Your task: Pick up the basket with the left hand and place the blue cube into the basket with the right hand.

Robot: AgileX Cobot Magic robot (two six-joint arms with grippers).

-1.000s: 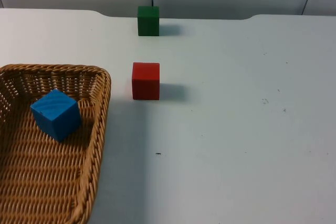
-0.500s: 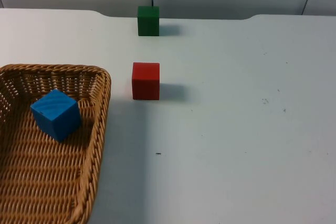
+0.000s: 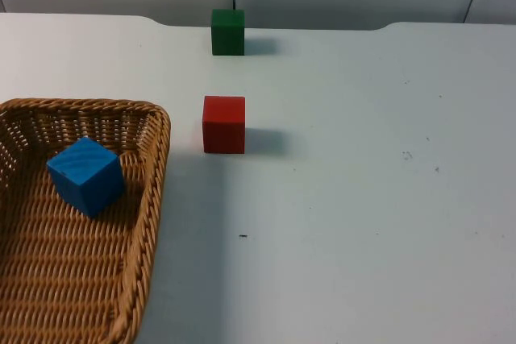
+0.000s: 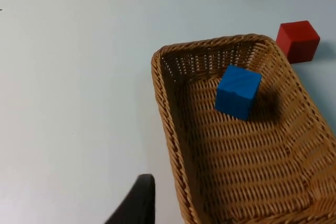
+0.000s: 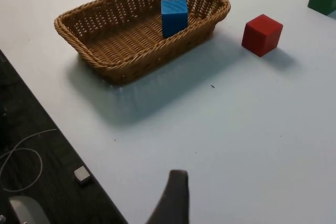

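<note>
The blue cube [image 3: 85, 176] sits inside the wicker basket [image 3: 153, 199], which rests on my white table [image 3: 363, 199]. A red cube [image 3: 223, 124] stands just beside its rim. I cannot tell how my claws stand.

Bright, even, sharp throughout; soft shadows thrown rightward from red cube [image 3: 223, 124] and green cube [image 3: 228, 31] across the glare-free bench [image 3: 371, 167].
</note>
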